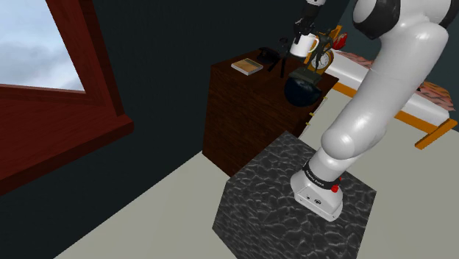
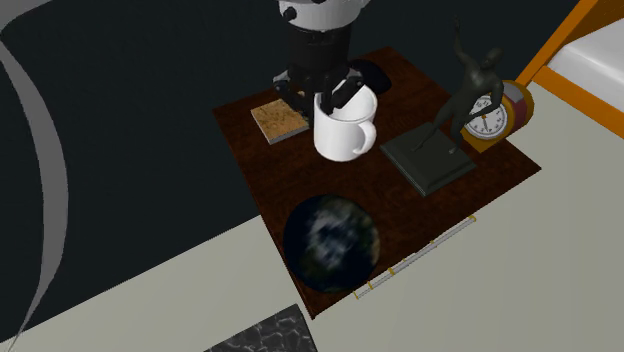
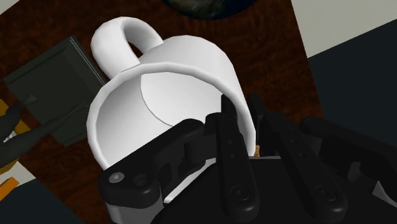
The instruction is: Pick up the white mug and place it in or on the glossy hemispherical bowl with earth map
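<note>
My black gripper (image 2: pixel 325 98) is shut on the rim of the white mug (image 2: pixel 345 128). One finger (image 3: pixel 226 127) is inside the mug (image 3: pixel 172 83) and the other is outside its wall. The mug (image 1: pixel 301 46) hangs upright above the dark wooden dresser (image 1: pixel 250 118), with its handle pointing away from the gripper (image 1: pixel 301 31). The glossy dark bowl with the earth map (image 2: pixel 332 243) rests at the dresser's front edge, a short way from the mug. It also shows in the shoulder view as the bowl (image 1: pixel 303 90) and just beyond the mug's handle in the wrist view as the bowl (image 3: pixel 210 5).
On the dresser (image 2: pixel 290 190) stand a dark figure statue (image 2: pixel 475 75) on a square base (image 2: pixel 432 160), a round clock (image 2: pixel 490 115), a tan flat book (image 2: pixel 278 120) and a black object (image 2: pixel 370 72). A bed (image 1: pixel 412 103) lies beyond. The stand (image 1: pixel 294 213) sits on the pale floor.
</note>
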You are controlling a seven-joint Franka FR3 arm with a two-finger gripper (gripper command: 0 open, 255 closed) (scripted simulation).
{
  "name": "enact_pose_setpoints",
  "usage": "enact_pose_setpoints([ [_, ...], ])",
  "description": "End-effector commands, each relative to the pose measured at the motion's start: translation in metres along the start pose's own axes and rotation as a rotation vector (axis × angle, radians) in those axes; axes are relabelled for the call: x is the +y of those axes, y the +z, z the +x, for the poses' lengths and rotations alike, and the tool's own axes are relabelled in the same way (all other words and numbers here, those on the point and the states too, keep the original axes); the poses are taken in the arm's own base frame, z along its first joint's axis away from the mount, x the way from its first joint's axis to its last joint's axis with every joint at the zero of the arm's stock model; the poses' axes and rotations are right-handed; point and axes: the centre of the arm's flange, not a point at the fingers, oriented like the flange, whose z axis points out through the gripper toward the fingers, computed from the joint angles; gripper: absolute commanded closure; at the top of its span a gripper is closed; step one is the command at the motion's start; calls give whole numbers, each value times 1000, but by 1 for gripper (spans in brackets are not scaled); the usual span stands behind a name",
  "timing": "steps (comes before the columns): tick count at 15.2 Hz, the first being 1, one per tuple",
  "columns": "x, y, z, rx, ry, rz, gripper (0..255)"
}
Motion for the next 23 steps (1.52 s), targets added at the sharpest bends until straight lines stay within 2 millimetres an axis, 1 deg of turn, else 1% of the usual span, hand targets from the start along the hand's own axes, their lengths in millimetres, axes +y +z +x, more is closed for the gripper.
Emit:
enact_pose_setpoints([
  [1,-7,-6,-21,0,0,-1,255],
  [14,-60,-24,-183,0,0,-1,255],
  [15,-61,-25,-188,0,0,-1,255],
  [23,-61,18,-189,0,0,-1,255],
])
